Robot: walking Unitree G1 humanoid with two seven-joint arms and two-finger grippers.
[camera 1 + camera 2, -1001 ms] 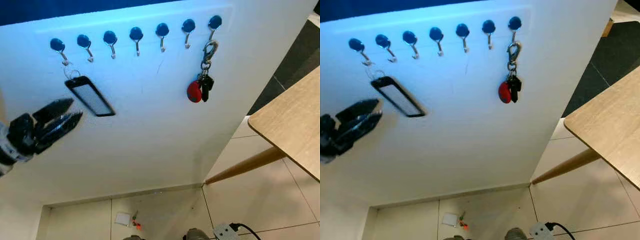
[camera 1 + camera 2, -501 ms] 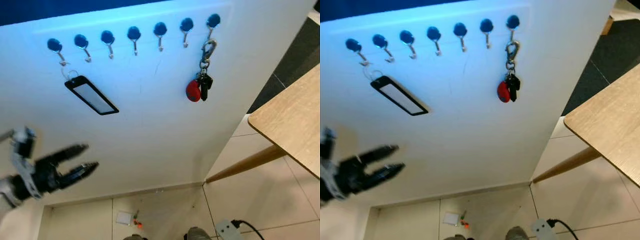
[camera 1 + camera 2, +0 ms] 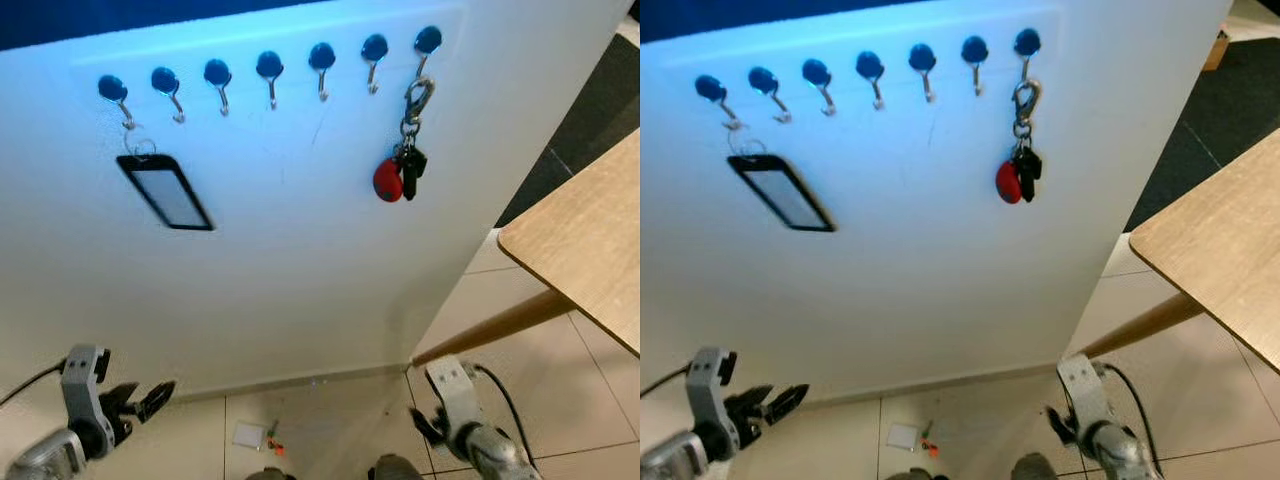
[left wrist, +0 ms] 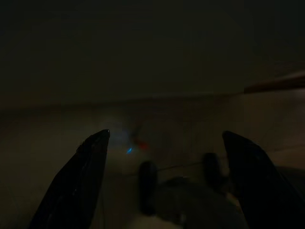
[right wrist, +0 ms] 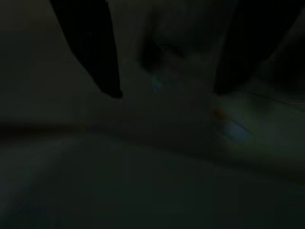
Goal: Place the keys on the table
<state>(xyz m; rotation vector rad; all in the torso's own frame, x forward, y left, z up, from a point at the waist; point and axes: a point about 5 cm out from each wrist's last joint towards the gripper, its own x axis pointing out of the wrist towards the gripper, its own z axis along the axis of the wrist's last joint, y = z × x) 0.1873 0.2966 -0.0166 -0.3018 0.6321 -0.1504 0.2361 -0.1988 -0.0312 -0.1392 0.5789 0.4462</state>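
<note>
Left gripper (image 3: pixel 150 396) fingers slightly parted, empty, in the air above table height, right gripper (image 3: pixel 425 430) fingers unclear, keys (image 3: pixel 399 175) hanging on rightmost hook (image 3: pixel 425 45), surface (image 3: pixel 585 240) at right.

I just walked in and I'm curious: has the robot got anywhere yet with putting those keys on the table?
Nothing looks done. The keys hang from the rightmost hook on the white board, untouched. Nothing is in hand: the left gripper is in the air above table height, fingers apart, and the right gripper is too. Left to do: reach up, unhook the keys and carry them to the wooden table on the right.
</note>
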